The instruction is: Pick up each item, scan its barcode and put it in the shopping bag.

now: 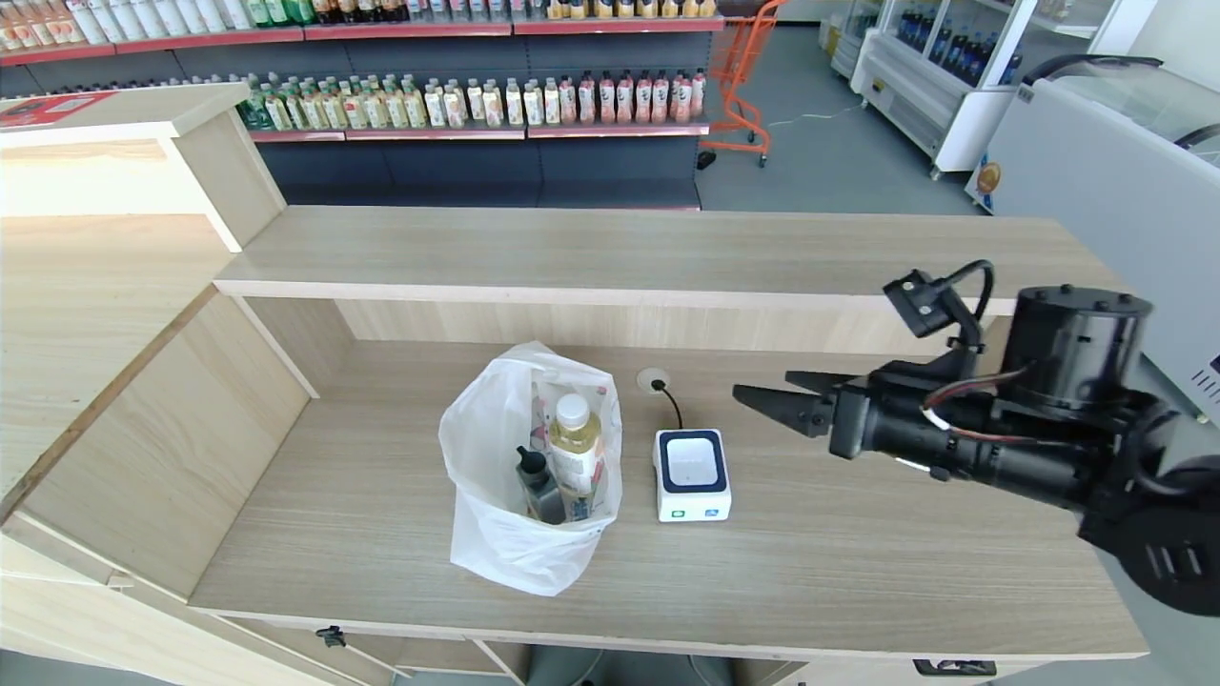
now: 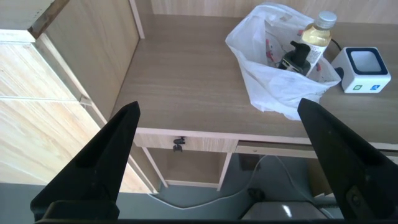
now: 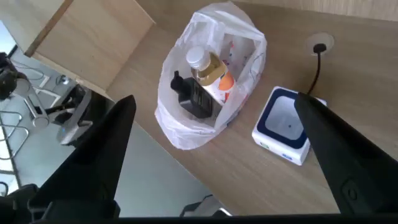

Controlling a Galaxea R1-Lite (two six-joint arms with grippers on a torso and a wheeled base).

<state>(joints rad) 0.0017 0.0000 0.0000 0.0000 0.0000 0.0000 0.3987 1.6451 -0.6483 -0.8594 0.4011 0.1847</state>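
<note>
Head view: right hand [image 1: 767,391] spread, empty, right of scanner [image 1: 693,474]; shopping bag [image 1: 496,534] farther left; left hand [image 2: 217,104] out of view, spread.

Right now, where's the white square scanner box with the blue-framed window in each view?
Head view: white square scanner box on the wooden counter, just right of the white plastic shopping bag.
Left wrist view: scanner box close beside the bag, beyond it.
Right wrist view: scanner box close beside the bag.
Shared landmark: the bag.

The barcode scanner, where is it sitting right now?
In the head view, the scanner sits on the counter, just right of the shopping bag.
</note>
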